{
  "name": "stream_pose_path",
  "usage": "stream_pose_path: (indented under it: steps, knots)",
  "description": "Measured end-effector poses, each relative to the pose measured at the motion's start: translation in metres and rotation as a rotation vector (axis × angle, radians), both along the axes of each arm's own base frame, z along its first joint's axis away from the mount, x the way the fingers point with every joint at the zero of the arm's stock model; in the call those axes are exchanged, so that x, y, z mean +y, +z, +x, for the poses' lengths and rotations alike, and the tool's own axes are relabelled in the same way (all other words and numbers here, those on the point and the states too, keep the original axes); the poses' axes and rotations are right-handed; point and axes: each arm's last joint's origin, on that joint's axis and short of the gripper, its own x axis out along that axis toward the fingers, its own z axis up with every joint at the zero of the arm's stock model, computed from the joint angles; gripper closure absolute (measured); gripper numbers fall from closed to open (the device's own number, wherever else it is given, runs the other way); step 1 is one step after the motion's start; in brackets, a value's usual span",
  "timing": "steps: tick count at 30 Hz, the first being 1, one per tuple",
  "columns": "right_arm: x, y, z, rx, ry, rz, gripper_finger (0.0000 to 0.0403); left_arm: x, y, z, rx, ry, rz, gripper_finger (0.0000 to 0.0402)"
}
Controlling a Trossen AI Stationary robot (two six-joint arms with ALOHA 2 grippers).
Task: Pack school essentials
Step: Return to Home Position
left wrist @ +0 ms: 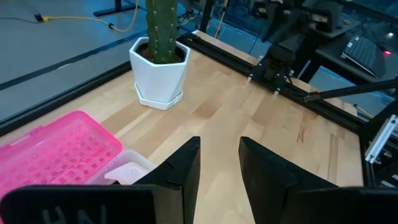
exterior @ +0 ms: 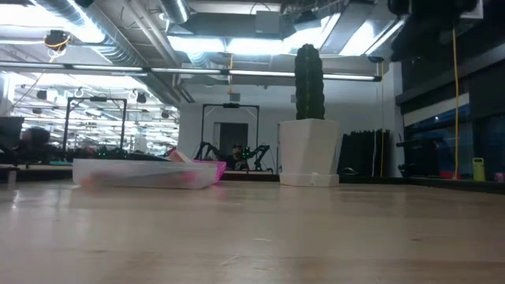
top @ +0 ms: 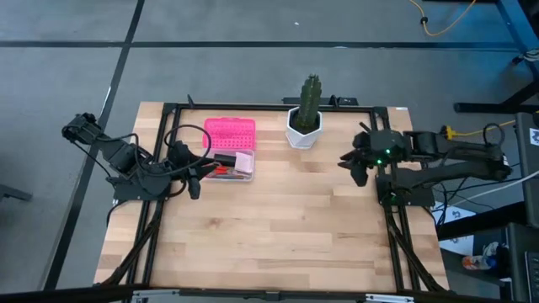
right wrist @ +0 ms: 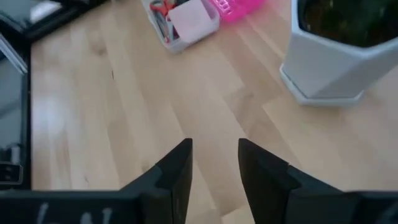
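Observation:
A clear box (top: 233, 166) with its pink lid (top: 229, 134) swung open lies at the table's far left. The school essentials inside it show as a pink square pad (right wrist: 193, 16) and red-handled scissors (right wrist: 160, 9); what else is in the box is too small to tell. My left gripper (left wrist: 219, 146) hovers open just left of the box, with nothing between its fingers. My right gripper (right wrist: 214, 146) is open above bare wood at the table's right, pointing slantwise down toward the box, and holds nothing.
A cactus in a white pot (top: 304, 123) stands at the far middle, between box and right arm. A black frame rail (top: 269, 108) runs round the table's edges. Bare wood (top: 278, 227) fills the near half.

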Motion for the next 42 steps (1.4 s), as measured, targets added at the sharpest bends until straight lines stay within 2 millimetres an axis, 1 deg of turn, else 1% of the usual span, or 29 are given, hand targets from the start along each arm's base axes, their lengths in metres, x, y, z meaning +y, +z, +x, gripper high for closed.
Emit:
stream_pose_path:
  steps: [4,8,13,16,20,25,28,32,42]
  knots:
    - [0.001,-0.019,-0.01,-0.104,-0.019,0.019,0.0273,0.003,0.0,0.001,0.001,0.02,0.0,0.0296]
    - [0.001,-0.034,-0.012,-0.264,-0.009,-0.001,0.0273,0.005,0.0,0.002,0.001,0.033,0.0,0.0296]
    - [0.001,-0.057,-0.012,-0.413,0.013,-0.051,0.0273,0.007,0.0,0.003,0.001,0.044,0.0,0.0296]
    - [0.0,-0.072,-0.016,-0.456,-0.007,-0.059,0.0273,0.007,0.0,0.003,0.001,0.044,0.0,0.0296]
    - [0.0,-0.097,-0.021,-0.461,-0.042,-0.039,0.0273,0.007,0.0,0.003,0.001,0.043,0.0,0.0296]
    - [0.0,-0.116,-0.023,-0.534,-0.039,-0.051,0.0273,0.007,0.0,0.003,0.004,0.043,0.002,0.0296]
    - [0.0,-0.127,-0.024,-0.541,-0.051,-0.058,0.0273,0.007,0.0,0.002,0.004,0.043,0.001,0.0296]
    - [-0.001,-0.137,-0.025,-0.538,-0.062,-0.064,0.0273,0.007,0.0,0.002,0.005,0.043,0.002,0.0296]
    - [-0.001,-0.143,-0.026,-0.513,-0.049,-0.089,0.0273,0.007,-0.002,0.002,0.018,0.043,0.01,0.0296]
